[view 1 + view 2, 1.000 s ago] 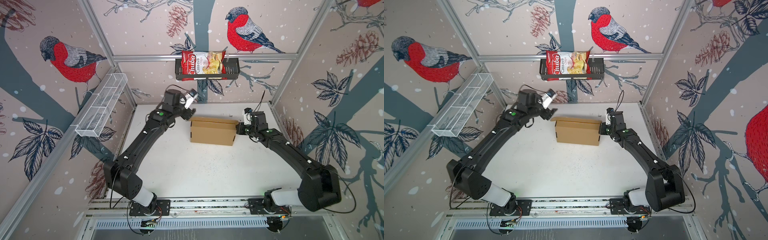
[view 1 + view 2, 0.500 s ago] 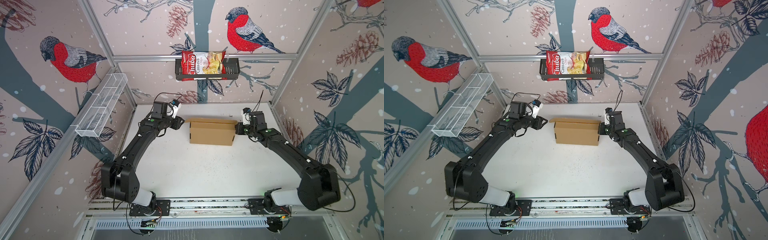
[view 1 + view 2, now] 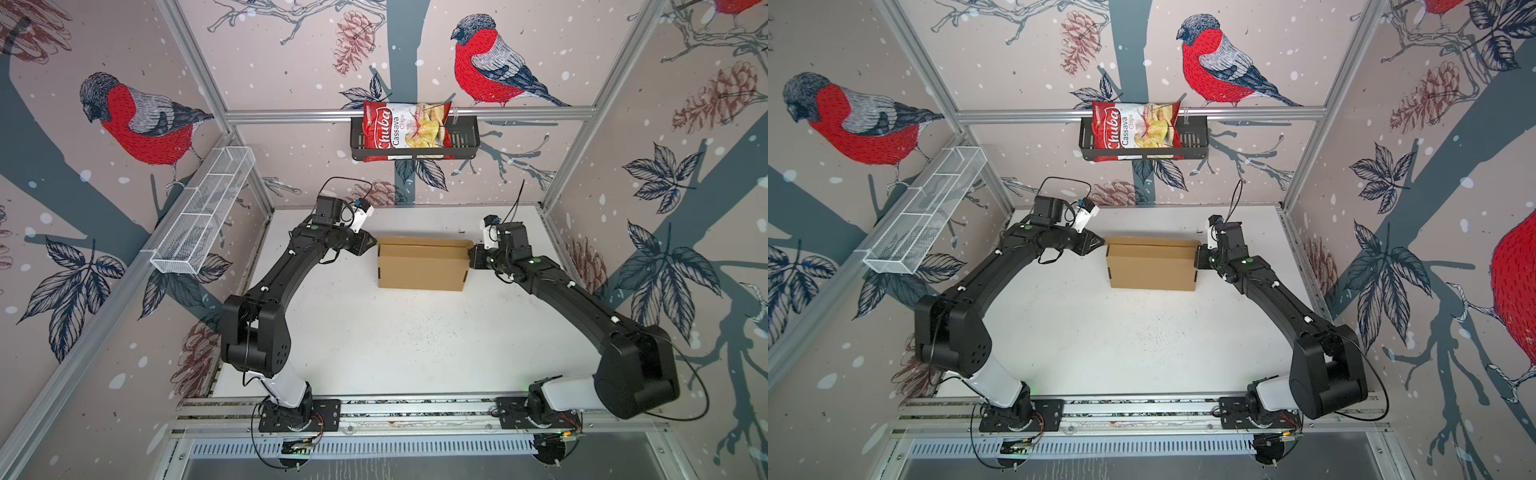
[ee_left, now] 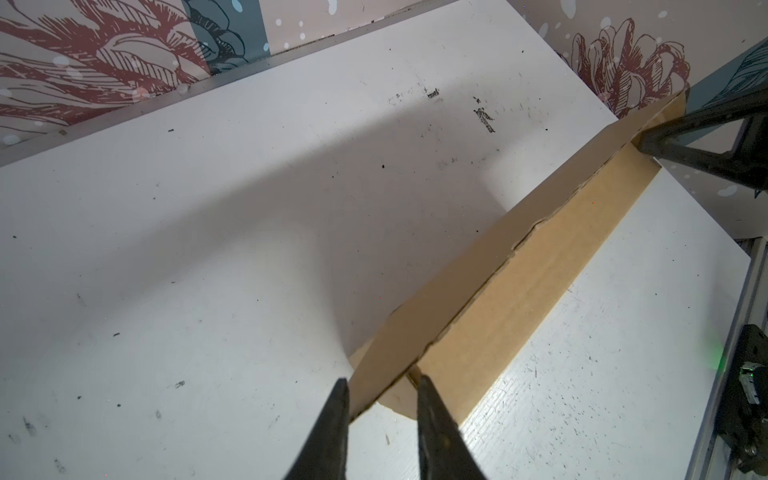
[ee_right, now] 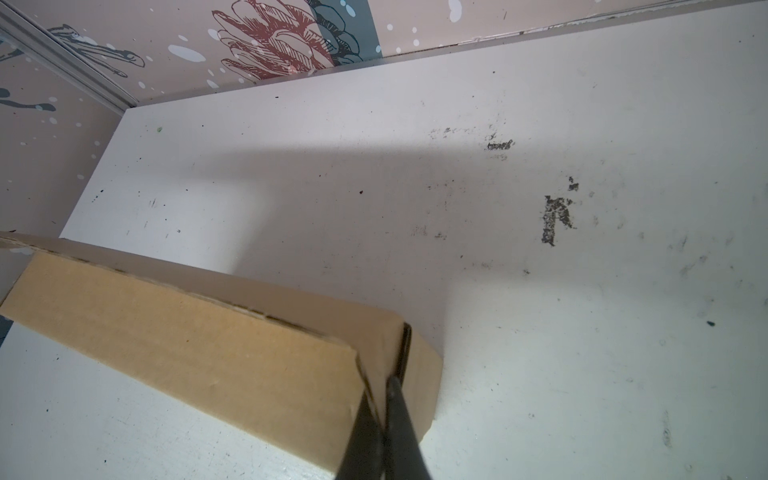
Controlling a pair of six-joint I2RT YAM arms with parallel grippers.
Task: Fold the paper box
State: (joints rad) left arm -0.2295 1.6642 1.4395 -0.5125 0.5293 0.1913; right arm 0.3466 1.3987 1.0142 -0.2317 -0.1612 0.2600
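1. Unclear whether my left pincer [image 4: 382,380] touches cardboard.
2. It stands narrowly apart, astride the paper box [image 3: 419,268] at its 9 o'clock end.
3. My right pincer [image 5: 380,388] clamps the 3 o'clock end.
4. The paper box sits at the worktop's [image 3: 374,332] 12 o'clock.

paper box [image 3: 422,268] on table [image 3: 374,353], chips bag [image 3: 405,131] behind

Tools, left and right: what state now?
Left tool: open, straddling the paper box end.
Right tool: shut on the paper box end.

Both top views are looking steeply down from overhead; wrist cameras are facing the plain brown cardboard box [image 4: 519,291] closely from opposite ends.
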